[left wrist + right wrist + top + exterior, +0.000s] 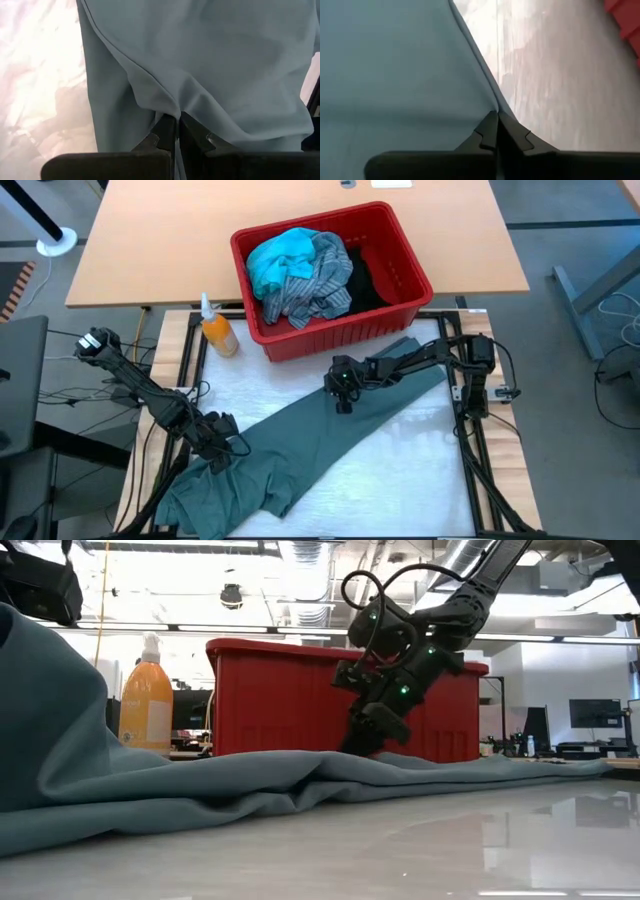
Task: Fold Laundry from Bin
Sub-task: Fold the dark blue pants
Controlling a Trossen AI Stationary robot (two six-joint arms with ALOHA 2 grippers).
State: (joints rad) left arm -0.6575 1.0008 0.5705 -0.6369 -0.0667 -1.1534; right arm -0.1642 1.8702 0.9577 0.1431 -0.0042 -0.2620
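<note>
The grey-green garment (320, 445) lies stretched slantwise over the white table, from the near left to the far right. My left gripper (218, 455) is shut on it near its bunched near-left end (215, 495). In the low view that end rises as a tall fold (50, 730). My right gripper (343, 402) is shut on the garment's far edge in front of the red bin (400, 280). The bin holds a turquoise garment (280, 258), a striped shirt (315, 285) and a black one (362, 280). My left gripper pinches a gathered fold of the garment (162, 102) between its two fingers, slanting down from the table's left. Creases spread out from the fingertips. The cloth around the hold is raised off the table. My right gripper pinches the garment's edge (492, 106) between its two fingers, right beside bare table. The fingers slant down from the table's right side (368, 740). The cloth there stays low, on or just above the table.
An orange pump bottle (218, 332) stands left of the bin. Black frame rails (470, 445) run along the table's sides. Bare white tabletop (400, 475) shows at the near right. A wooden table (150, 240) lies beyond.
</note>
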